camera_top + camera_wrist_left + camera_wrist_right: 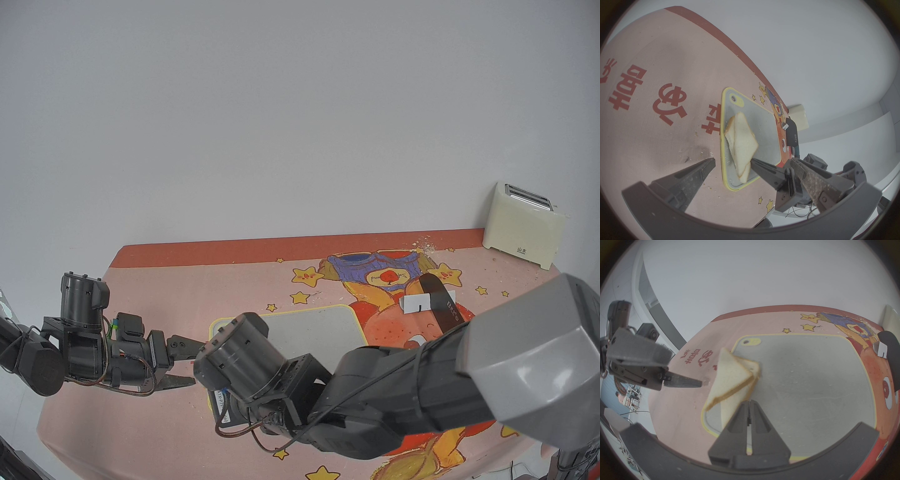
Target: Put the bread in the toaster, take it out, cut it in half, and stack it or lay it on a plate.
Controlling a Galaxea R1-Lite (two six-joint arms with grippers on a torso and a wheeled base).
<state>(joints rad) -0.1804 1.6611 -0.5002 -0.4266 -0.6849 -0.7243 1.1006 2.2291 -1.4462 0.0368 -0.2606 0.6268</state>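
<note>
On the cutting board (818, 390) the bread (731, 380) lies cut into two triangles, one overlapping the other, so toasting and cutting look done. The right gripper (749, 404) has its jaws together, tips at the bread. The left gripper (190, 362) has its jaws apart, just beside the board. Plating is what's left, I'd say.

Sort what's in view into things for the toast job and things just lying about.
For the job: triangular white bread halves, grey yellow-rimmed cutting board, cream toaster, black knife.
Lying about: pink cartoon-print tablecloth, small white knife holder.
</note>
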